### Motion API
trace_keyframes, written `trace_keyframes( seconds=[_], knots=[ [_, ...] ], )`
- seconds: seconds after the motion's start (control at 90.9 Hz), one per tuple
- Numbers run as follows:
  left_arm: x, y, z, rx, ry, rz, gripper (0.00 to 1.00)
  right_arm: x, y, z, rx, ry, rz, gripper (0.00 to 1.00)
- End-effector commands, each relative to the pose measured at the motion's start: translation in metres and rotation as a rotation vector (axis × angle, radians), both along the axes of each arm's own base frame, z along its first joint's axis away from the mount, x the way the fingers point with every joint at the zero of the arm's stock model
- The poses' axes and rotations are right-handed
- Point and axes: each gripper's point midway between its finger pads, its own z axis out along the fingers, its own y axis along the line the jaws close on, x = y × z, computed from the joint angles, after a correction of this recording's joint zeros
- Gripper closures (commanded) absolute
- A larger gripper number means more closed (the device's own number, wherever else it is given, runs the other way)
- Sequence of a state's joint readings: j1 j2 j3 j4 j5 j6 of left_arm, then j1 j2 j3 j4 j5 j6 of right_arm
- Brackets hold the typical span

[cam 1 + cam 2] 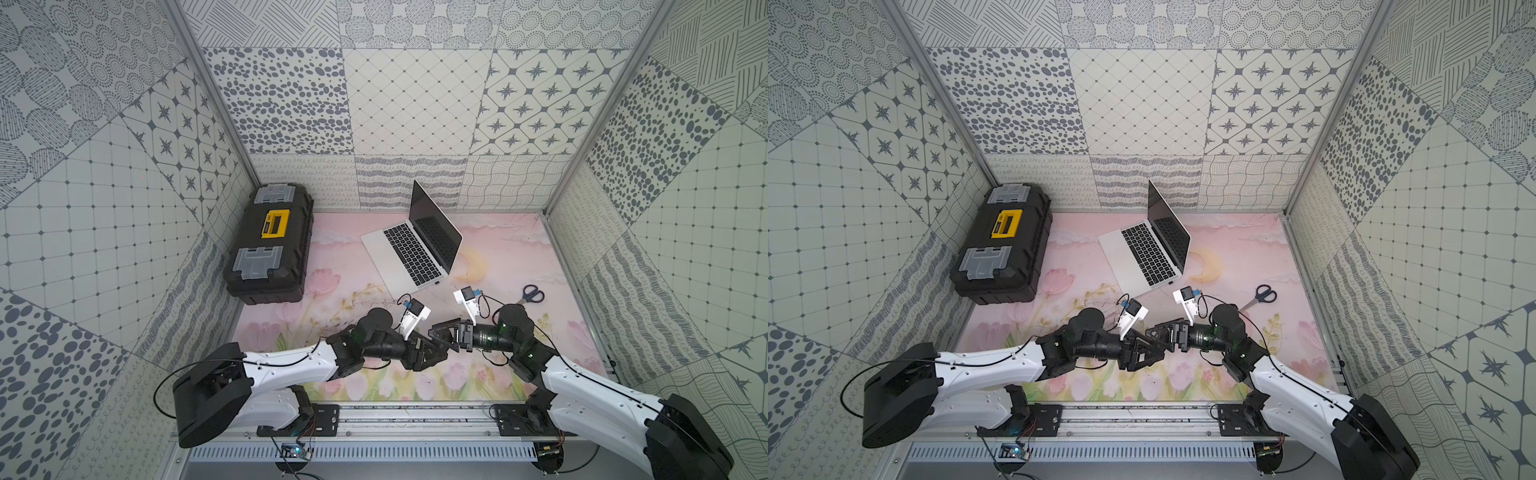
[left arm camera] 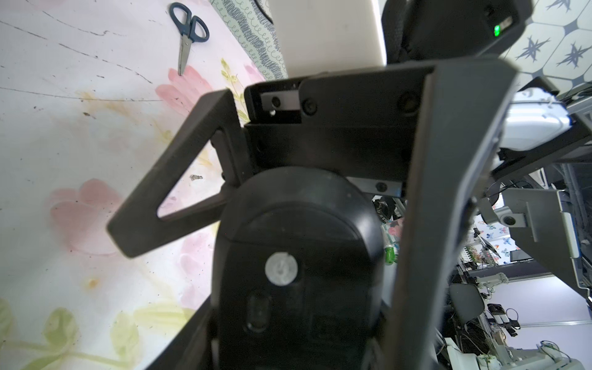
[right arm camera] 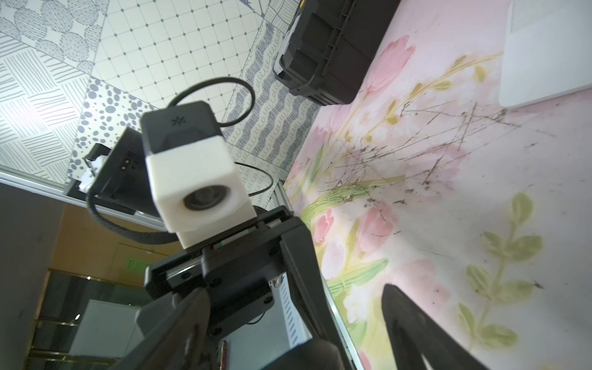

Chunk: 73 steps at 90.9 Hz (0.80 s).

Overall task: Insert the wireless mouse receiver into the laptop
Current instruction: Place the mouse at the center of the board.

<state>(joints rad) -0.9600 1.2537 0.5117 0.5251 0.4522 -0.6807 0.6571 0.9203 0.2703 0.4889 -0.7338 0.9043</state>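
High over the mat [image 1: 519, 365], arms meet nose-to-nose: left gripper [image 1: 430, 353] grips the mouse [image 2: 298, 243], right gripper [image 1: 441, 333] gapes.

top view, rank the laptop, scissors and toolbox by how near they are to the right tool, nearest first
1. laptop: its near corner sits just beyond the right tool, mid-scene.
2. scissors: out on the right side, a little farther.
3. toolbox: far-left corner, clearly farthest.
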Motion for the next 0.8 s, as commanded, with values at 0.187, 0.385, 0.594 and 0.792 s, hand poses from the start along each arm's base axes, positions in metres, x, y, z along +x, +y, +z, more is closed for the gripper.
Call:
trace_keyframes(
  seconds=[0.187, 0.385, 0.594, 0.792],
  knots=[
    [0.004, -0.006, 0.034, -0.131, 0.003, 0.010, 0.99, -0.014, 0.000, 0.023, 0.094, -0.054, 0.049, 0.49],
    [0.007, -0.002, 0.020, -0.099, 0.030, 0.044, 0.68, -0.008, -0.005, 0.017, 0.058, -0.071, -0.007, 0.68],
    [0.010, 0.028, -0.016, 0.019, 0.051, 0.117, 0.01, 0.016, -0.029, -0.033, -0.215, -0.018, -0.176, 0.71],
    [0.030, 0.082, -0.038, 0.256, -0.049, 0.259, 0.01, 0.031, -0.064, -0.093, -0.628, 0.038, -0.287, 0.71]
  ],
)
